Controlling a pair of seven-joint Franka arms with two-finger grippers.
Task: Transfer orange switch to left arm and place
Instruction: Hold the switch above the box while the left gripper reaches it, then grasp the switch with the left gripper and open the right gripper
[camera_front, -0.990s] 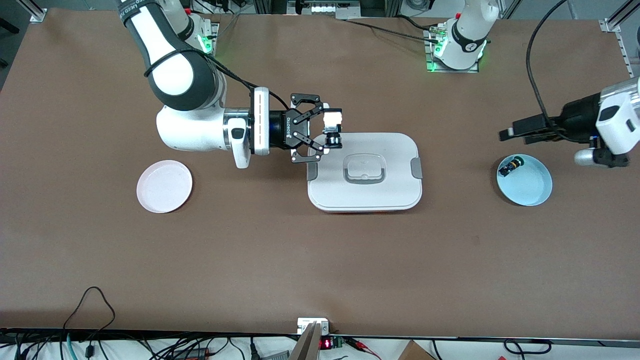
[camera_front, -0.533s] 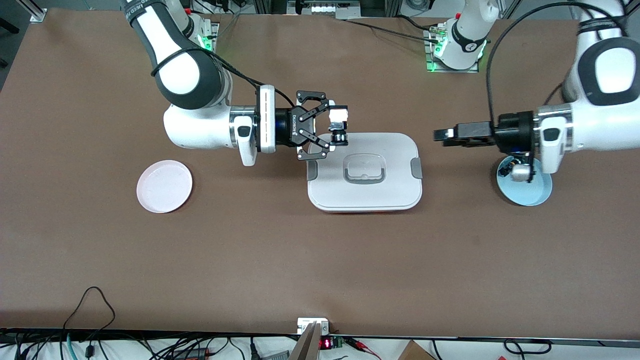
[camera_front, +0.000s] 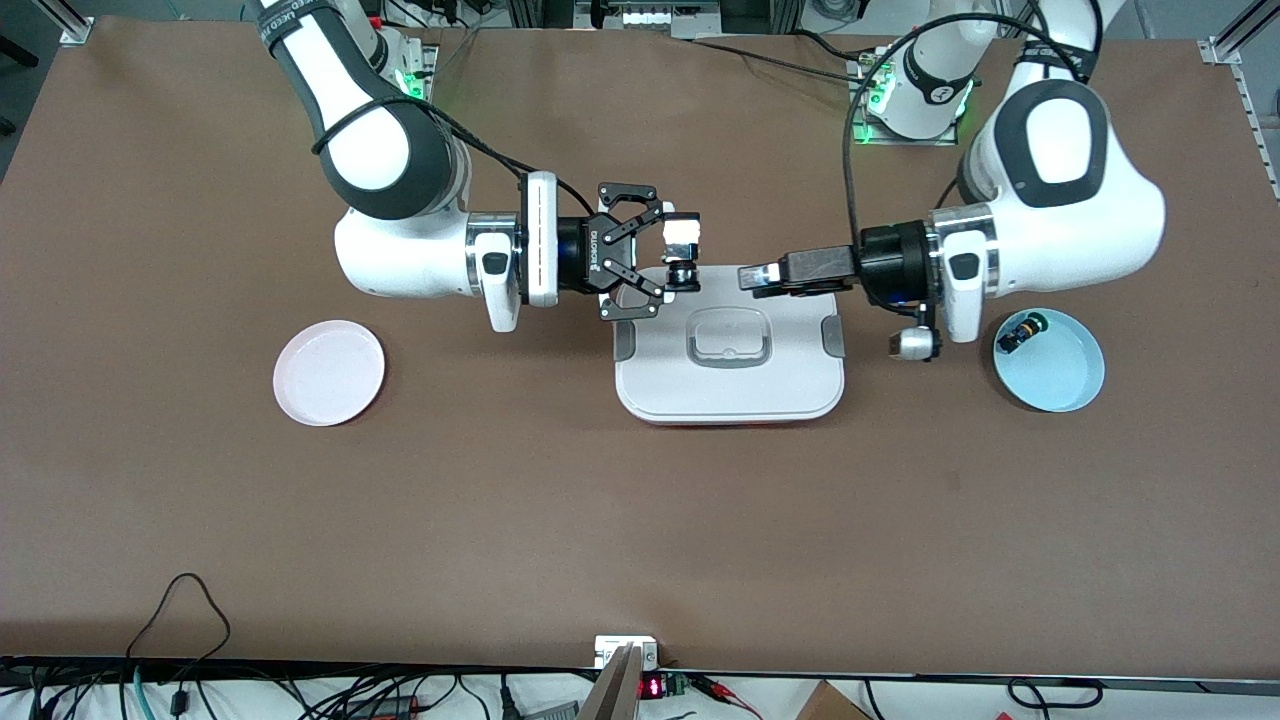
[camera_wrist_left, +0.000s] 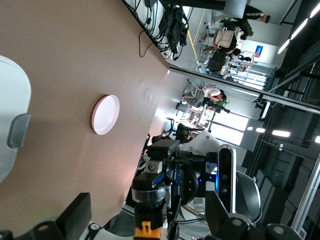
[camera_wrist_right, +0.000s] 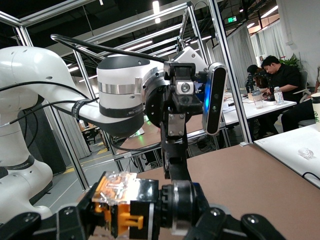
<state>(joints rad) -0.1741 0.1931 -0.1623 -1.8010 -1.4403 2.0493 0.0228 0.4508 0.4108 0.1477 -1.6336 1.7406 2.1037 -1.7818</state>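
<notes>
Clamping cylindrical orange switch (camera_front: 683, 262): right gripper (camera_front: 672, 262) jaws | left gripper (camera_front: 752, 279) jaws apart | over smooth, seemingly plastic box (camera_front: 730, 385)

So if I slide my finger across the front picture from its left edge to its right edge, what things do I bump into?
Pink plate → right claw holding the orange switch → white box → left claw, open → blue plate with a small green-capped part in it.

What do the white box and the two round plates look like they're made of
The box looks like matte white moulded plastic, judging by its rounded corners and grey clip-on latches. The pink plate and the blue plate seem thin plastic too: flat even colour, soft sheen, though glazed ceramic can't be ruled out.
</notes>
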